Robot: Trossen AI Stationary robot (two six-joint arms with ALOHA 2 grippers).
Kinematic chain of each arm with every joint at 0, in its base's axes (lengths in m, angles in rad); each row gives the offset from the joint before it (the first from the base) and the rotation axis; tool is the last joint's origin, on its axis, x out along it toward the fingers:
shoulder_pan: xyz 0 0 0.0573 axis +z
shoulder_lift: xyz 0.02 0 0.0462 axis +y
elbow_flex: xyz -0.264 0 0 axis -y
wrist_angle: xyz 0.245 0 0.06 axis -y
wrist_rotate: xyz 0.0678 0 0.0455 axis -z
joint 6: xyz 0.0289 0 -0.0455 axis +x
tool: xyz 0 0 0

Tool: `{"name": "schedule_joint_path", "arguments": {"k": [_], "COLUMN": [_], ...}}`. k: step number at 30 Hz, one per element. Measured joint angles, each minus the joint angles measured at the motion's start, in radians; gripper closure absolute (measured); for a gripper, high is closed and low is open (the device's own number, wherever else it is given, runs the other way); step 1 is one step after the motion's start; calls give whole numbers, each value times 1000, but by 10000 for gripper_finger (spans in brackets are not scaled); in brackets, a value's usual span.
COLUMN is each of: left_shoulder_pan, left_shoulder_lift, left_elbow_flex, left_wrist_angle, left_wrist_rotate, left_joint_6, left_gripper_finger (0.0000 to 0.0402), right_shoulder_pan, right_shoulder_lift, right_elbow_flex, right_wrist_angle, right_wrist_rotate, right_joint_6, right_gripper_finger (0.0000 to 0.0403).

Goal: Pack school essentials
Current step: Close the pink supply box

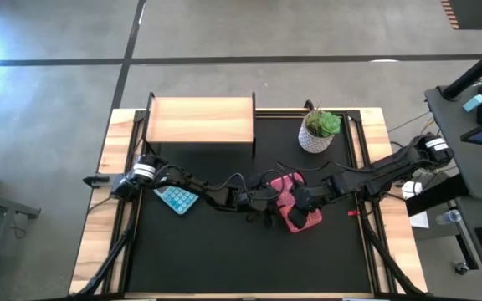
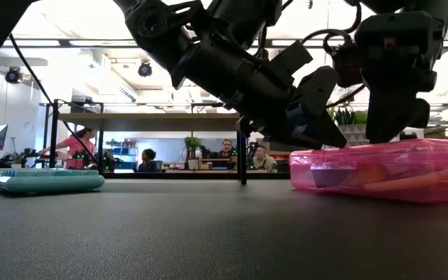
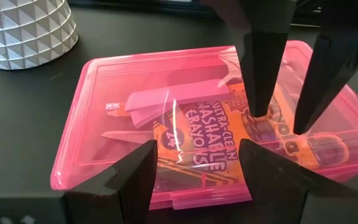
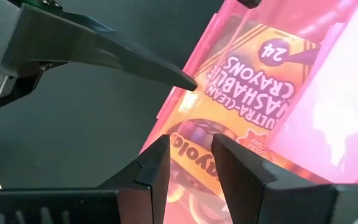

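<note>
A pink translucent case lies flat mid-table with its lid down. Through the lid I see the yellow crayon box and the lilac note pad. An orange pencil shows through the case's side wall. Scissors and eraser do not show. My left gripper is open at the case's left edge. My right gripper stands over the lid, its fingers a little apart. My left gripper comes slanting down from the table's left. One fingertip lies at the lid's edge; whether it touches, I cannot tell. My right gripper points down from above, and both fingertips rest on the lid's top over the crayon box. The case lies flat on the table.
A teal calculator lies on the left. A wooden shelf stands at the far edge, and a potted plant in a white pot just beyond the case. People sit in the room behind. Bare mat lies near.
</note>
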Motion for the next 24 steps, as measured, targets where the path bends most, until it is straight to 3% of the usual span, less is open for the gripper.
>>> {"name": "schedule_joint_path", "arguments": {"k": [11,24], "left_shoulder_pan": [0,0], "left_shoulder_lift": [-15,-116], "left_elbow_flex": [3,0], "left_wrist_angle": [-12,-11], "left_wrist_rotate": [-1,-2], "left_joint_6": [0,5], "left_gripper_finger": [190,190], "right_shoulder_pan": [0,-1], "right_shoulder_lift": [-19,-119], "right_elbow_flex": [-5,6], "right_wrist_angle": [-4,-16], "right_wrist_rotate": [-2,-3], "right_joint_6": [-7,-7], "right_gripper_finger": [285,284]}}
